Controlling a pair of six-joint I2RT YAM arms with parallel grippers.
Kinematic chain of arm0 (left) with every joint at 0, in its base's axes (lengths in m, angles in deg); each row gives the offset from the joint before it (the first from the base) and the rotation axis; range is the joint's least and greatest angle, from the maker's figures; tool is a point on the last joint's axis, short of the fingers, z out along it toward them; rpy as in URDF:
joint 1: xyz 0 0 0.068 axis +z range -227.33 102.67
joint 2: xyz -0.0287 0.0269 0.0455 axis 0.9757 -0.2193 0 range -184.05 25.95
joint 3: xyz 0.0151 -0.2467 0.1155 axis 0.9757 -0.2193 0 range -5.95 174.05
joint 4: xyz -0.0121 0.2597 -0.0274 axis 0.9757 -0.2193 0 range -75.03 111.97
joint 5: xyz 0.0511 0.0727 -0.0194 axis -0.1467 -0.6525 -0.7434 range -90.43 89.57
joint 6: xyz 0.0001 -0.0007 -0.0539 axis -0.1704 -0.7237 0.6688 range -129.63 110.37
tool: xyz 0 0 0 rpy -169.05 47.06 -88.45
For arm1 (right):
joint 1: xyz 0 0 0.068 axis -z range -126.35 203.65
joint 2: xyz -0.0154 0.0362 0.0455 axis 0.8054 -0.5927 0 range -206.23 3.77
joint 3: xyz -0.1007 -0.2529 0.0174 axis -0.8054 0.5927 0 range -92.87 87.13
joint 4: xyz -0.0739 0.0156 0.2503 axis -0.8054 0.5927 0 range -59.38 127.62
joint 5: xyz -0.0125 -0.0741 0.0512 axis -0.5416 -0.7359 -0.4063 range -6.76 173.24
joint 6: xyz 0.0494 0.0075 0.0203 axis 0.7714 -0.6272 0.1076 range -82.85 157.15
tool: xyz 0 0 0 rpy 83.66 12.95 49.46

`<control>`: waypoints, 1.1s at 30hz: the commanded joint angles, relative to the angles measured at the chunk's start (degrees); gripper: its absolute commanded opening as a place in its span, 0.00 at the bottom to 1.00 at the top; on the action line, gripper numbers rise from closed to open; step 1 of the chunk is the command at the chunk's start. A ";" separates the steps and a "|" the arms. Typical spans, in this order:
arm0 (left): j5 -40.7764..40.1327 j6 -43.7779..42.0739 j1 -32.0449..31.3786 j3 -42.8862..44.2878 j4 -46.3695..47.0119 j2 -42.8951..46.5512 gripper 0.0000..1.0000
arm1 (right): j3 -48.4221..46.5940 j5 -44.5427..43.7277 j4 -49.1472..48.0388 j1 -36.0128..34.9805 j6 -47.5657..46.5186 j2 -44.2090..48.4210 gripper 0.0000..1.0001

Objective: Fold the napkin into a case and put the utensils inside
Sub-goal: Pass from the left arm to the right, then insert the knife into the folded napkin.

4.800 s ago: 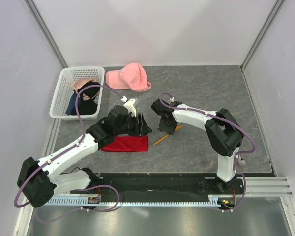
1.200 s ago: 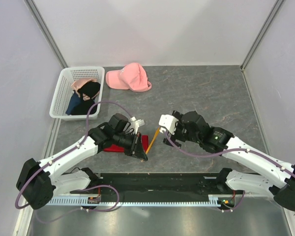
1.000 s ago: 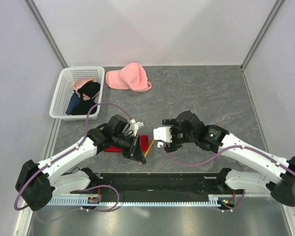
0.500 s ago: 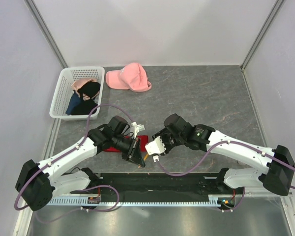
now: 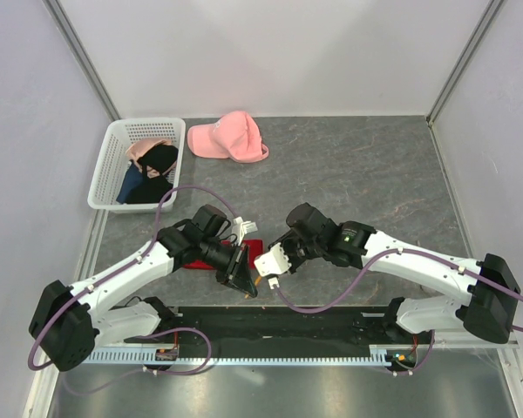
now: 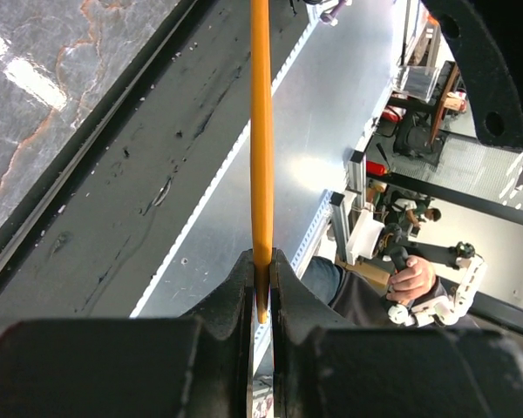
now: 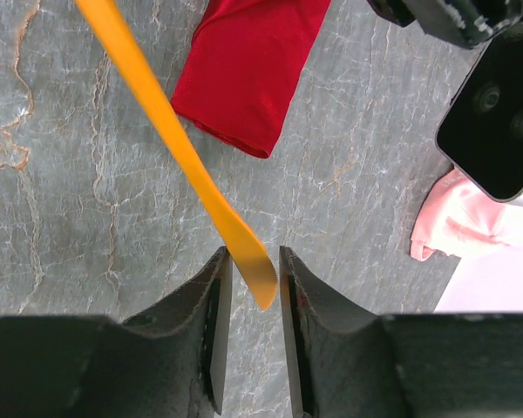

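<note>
Napkin (image 7: 253, 70) folded narrow, lying flat; 1 utensil (image 7: 155, 104) held just beside it.
The left gripper (image 6: 261, 261) is pinched on 1 end of the utensil; the right gripper (image 7: 253, 257)'s fingers (image 7: 209, 331) are narrowed round the other end, contact unclear. A drop is risked if release precedes a firm grip.

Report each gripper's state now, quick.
Left gripper: shut on the orange utensil.
Right gripper: jaws flank the utensil's flat end; whether it grips cannot be told.
</note>
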 commanded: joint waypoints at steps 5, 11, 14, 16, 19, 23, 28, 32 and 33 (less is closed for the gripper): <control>4.39 1.30 0.77 -0.75 2.78 1.24 0.02 | 0.25 0.77 -2.73 -0.27 -0.15 0.44 0.27; 0.01 2.88 4.97 -0.31 2.09 5.00 0.29 | 0.51 -0.98 -3.88 -0.27 8.70 1.14 0.00; -8.41 3.15 9.27 1.53 -1.51 7.29 0.41 | 1.30 -2.92 -3.97 -0.27 13.11 1.14 0.00; -21.01 3.23 11.39 4.41 -6.32 9.58 0.43 | 2.00 -4.40 -4.05 -0.27 17.86 1.14 0.00; -41.04 5.77 14.12 7.85 -11.09 12.83 0.48 | 2.53 -5.73 -3.70 -0.19 23.47 0.88 0.00; -53.68 11.66 17.11 8.04 -10.40 15.56 0.46 | 2.01 -7.92 -2.21 -0.10 28.41 -0.61 0.00; -58.80 16.24 18.25 5.23 -8.38 12.59 0.27 | -2.91 -7.58 1.39 1.04 31.40 -4.57 0.00; -61.35 17.56 19.31 2.07 -5.75 10.48 0.08 | -5.19 -8.62 2.97 1.22 30.71 -10.08 0.00; -61.87 18.17 19.48 0.93 -4.87 10.03 0.06 | -6.68 -9.42 3.59 1.13 30.53 -11.33 0.00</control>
